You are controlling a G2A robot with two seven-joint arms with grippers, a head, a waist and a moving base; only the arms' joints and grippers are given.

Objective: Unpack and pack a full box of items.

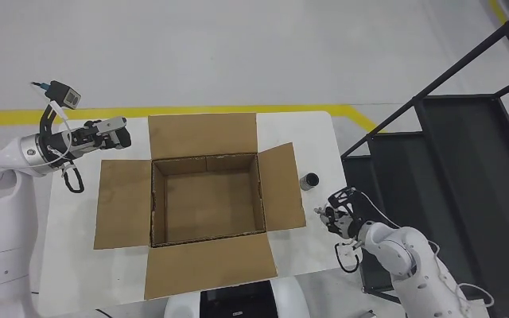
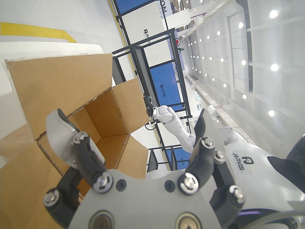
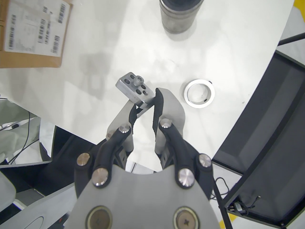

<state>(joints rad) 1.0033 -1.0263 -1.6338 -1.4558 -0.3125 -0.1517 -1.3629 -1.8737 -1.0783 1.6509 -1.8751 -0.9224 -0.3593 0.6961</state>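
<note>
- the cardboard box (image 1: pixel 205 203) stands open on the table (image 1: pixel 318 131) with all four flaps folded out. i judge this keeps its mouth free for both arms. from the top view its floor looks bare.
- the right gripper (image 3: pixel 145 102) is off the box's right flap. its fingers are closed on one end of a small metal block (image 3: pixel 133 88) with holes and a screw. i think it is held by the end so that it can be laid down flat.
- the left gripper (image 2: pixel 130 120) is beside the box's far left corner. its fingers are spread wide with nothing between them, so it is probably waiting.
- the right wrist view adds what the top view does not. a metal ring (image 3: pixel 199 93) lies on the table just beside the block. the metal cylinder (image 3: pixel 182 5), upright near the box's right flap, is hollow.
- the left wrist view shows the box's inner walls from the side.
</note>
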